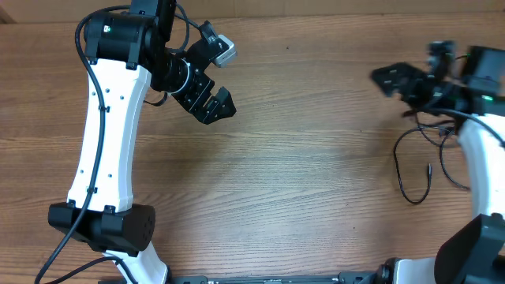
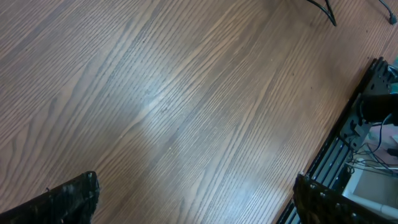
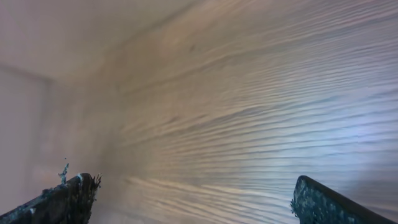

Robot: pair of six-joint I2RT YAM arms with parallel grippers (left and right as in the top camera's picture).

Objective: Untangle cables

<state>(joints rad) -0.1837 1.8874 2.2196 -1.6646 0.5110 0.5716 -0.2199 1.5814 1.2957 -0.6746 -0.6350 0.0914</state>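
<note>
Overhead, the cables (image 1: 398,170) loop thinly on the desk (image 1: 300,158) beside my right arm, their upper part hidden under it. My left wrist view catches a cut-off strand (image 2: 326,14), and my right wrist view only blurred wood. My left tool (image 1: 219,112) and right tool (image 1: 388,79) both gape wide, holding nothing.

No text, label, brand name, number or sign can be read in any of the three views.
</note>
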